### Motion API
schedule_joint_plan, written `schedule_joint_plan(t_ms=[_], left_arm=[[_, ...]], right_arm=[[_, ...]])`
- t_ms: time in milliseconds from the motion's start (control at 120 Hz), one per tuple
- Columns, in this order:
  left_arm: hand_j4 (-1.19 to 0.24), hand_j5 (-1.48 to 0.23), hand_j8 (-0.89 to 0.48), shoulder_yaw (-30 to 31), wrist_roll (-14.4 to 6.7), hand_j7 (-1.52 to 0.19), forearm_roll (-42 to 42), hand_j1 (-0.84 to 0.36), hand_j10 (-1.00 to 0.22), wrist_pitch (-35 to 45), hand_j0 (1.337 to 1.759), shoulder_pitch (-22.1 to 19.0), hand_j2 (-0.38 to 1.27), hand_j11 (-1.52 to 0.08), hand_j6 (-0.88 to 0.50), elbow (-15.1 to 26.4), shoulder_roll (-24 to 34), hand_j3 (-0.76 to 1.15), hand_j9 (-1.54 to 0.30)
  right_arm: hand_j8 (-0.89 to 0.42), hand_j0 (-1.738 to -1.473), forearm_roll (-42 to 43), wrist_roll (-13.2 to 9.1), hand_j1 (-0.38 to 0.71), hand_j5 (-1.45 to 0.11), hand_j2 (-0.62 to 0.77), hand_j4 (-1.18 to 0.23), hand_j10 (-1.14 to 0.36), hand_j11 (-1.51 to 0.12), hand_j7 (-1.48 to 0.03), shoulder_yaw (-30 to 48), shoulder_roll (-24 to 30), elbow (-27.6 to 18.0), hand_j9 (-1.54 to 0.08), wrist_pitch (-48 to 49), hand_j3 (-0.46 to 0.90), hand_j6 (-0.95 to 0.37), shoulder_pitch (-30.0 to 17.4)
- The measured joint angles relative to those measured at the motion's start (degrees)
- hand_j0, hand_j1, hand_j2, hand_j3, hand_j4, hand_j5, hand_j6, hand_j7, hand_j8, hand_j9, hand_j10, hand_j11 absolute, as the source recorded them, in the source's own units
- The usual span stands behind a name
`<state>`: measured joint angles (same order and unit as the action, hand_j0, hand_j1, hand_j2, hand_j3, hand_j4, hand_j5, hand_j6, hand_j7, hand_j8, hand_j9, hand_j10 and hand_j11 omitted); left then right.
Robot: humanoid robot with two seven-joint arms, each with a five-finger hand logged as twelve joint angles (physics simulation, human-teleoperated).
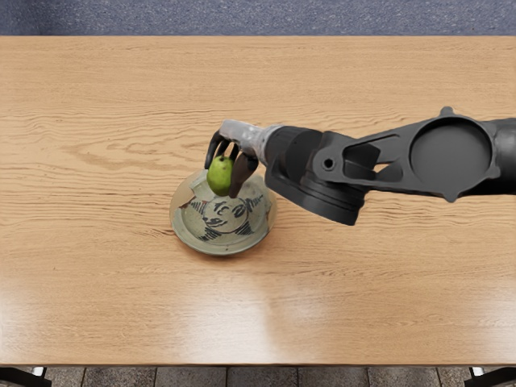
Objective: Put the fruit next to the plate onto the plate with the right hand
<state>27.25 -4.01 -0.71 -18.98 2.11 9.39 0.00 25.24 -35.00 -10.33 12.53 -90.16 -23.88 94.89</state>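
The right hand was curled around a green fruit, its dark fingers closed down over the top and both sides so that the fruit's lower half showed between them. The fruit, pear-like and yellow-green, sat over the 12 o'clock part of the plate, inside the rim line as seen from the head view; whether it touched the plate's surface or hung just above it could not be told. The plate was round and pale grey-green with a dark painted pattern in its middle, and it lay near the centre of the wooden tabletop. From the hand, the right arm ran off toward 3 o'clock, its grey wrist widening into black links that reached the picture's right edge.
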Motion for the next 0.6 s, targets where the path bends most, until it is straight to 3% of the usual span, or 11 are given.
schedule_joint_plan(t_ms=[75,375,600], left_arm=[[0.00,0.00,0.00,0.00,0.00,0.00,0.00,0.35,0.00,0.00,1.658,0.00,0.00,0.00,0.00,0.01,0.00,0.00,0.00],[0.00,0.00,0.00,0.00,0.00,0.00,0.01,0.35,0.00,0.00,1.658,0.00,0.00,0.00,0.00,0.01,0.00,0.00,0.00],[0.00,0.00,0.00,0.00,-0.01,0.00,0.01,0.35,0.00,0.00,1.658,0.05,0.00,0.00,0.00,0.01,0.00,0.00,0.00]], right_arm=[[-0.37,-1.658,-0.65,0.01,0.43,-0.93,0.52,-0.63,-0.64,-0.91,-0.87,0.21,-1.04,0.07,-0.91,-0.05,0.00,-0.33,0.11],[-0.43,-1.657,-0.81,0.02,0.32,-0.91,0.33,-0.65,-0.66,-0.89,-0.87,0.90,-2.73,-0.15,-0.89,-0.12,0.00,-0.39,-0.77],[-0.43,-1.657,-0.12,0.01,0.32,-0.91,0.34,-0.65,-0.66,-0.88,-0.87,0.56,-2.98,1.69,-0.88,0.00,0.00,-0.40,-2.53]])
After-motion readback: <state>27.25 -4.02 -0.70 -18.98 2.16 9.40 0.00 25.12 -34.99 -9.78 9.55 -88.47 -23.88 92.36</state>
